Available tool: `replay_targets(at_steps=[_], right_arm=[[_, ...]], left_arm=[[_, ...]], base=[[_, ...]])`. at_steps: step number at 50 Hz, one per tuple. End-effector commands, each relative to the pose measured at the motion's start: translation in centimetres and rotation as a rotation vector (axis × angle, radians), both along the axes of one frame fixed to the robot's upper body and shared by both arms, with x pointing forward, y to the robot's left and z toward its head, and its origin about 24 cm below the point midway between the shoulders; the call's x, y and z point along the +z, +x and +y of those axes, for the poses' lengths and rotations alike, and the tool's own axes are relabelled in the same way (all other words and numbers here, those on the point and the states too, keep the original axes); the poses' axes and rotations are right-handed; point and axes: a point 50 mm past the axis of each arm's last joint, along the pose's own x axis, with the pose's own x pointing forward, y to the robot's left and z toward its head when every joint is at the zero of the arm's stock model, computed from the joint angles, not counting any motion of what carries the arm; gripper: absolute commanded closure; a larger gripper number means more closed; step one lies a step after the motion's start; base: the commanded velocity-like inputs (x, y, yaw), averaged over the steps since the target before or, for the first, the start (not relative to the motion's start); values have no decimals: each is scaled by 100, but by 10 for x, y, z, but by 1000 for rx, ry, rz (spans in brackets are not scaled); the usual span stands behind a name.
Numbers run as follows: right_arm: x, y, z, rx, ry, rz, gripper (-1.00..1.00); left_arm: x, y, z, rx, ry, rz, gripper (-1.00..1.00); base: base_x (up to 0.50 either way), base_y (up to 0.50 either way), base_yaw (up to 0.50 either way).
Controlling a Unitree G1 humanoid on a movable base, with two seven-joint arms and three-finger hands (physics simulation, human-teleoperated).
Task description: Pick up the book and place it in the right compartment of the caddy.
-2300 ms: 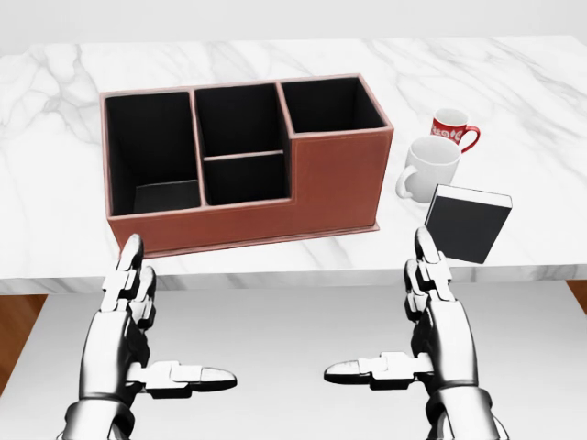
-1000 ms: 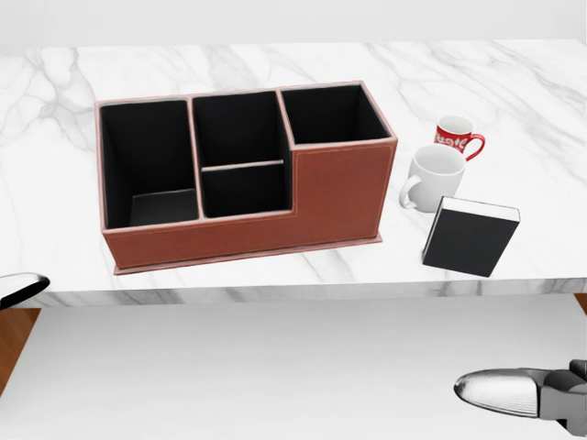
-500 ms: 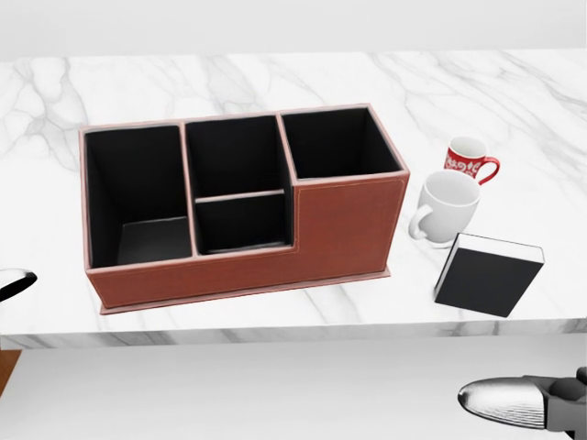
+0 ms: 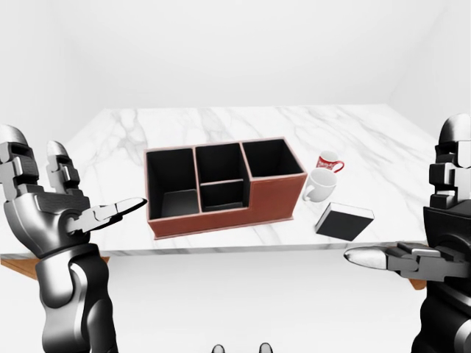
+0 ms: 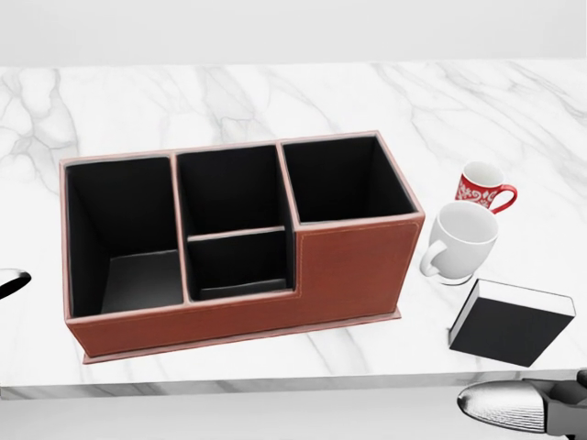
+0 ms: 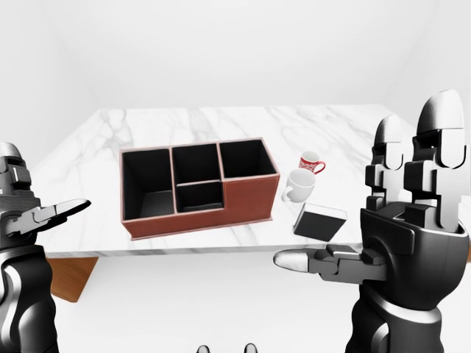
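The black book [image 5: 509, 323] with white page edges stands upright on the marble table [image 5: 229, 96], at the lower right of the head view near the table's edge. The brown caddy [image 5: 358, 266] with black insides stands to its left; its right compartment [image 5: 344, 179] shows nothing inside. My left hand [image 4: 73, 206] is raised at the left of the left-eye view, open, fingers upright, thumb toward the caddy. At the right of the right-eye view, my right hand [image 6: 375, 220] is also up and open, held off the table's near edge, apart from the book.
A white mug [image 5: 463, 240] stands between the caddy and the book, with a red mug [image 5: 484, 185] just above it in the head view. Brown floor [image 4: 22, 265] shows under the table's left corner. White walls surround the table.
The camera has moved closer to the table, so caddy, mugs and book appear larger and lower. Both hands have spread out to the sides; only thumb tips remain in the head view.
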Motion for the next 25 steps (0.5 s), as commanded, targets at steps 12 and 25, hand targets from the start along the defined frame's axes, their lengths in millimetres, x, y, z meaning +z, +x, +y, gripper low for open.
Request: replay_targets(at_steps=[12, 25], right_arm=[[-1, 0, -1, 1, -3, 7, -100], [-1, 1, 0, 2, -5, 8, -100]], left_arm=[[0, 0, 1, 0, -5, -1, -100], [0, 0, 1, -2, -9, -1, -100]], base=[[25, 0, 0], [25, 0, 0]])
